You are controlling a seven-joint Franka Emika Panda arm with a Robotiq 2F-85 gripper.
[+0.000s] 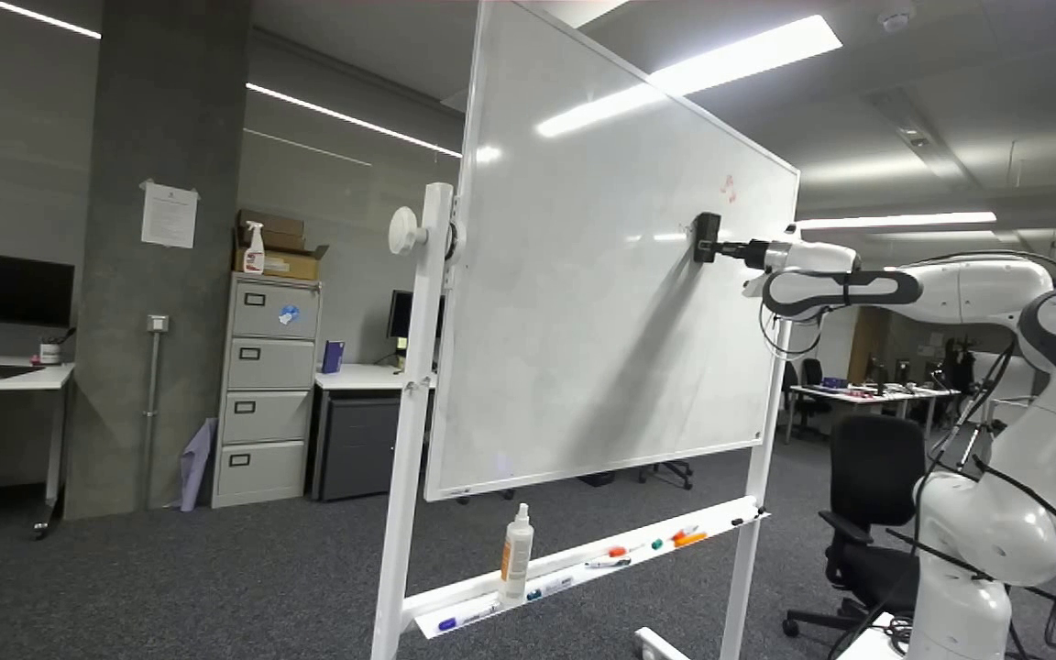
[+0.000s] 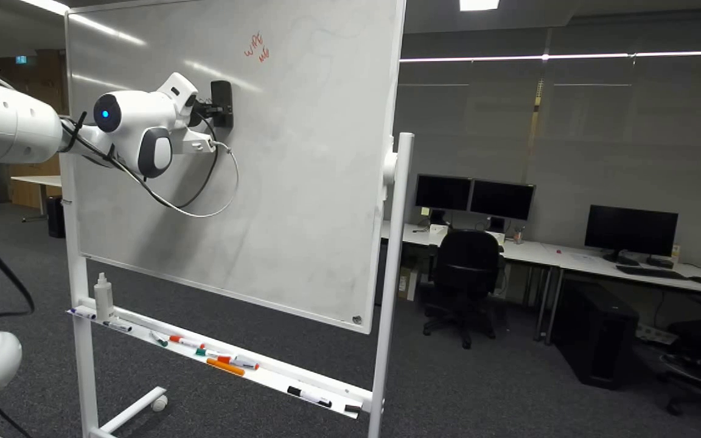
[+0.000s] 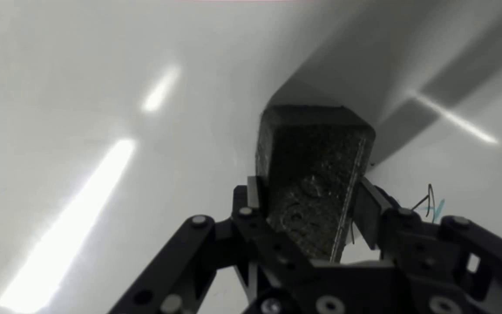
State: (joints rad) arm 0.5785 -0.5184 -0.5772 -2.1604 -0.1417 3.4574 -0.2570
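My gripper is shut on a black block-shaped board eraser. In the wrist view one finger lies on each side of the eraser, and the gripper hides its lower end. The eraser is against or very close to the whiteboard; any small gap cannot be told. In an exterior view the eraser stands upright, below and left of red handwriting on the whiteboard. The writing shows fainter in an exterior view. Thin dark and teal marks show beside the right finger.
A tray runs below the board. It holds a clear spray bottle, an orange marker and several other markers. White posts carry the board. A cable loop hangs from the wrist. An office chair stands near the robot base.
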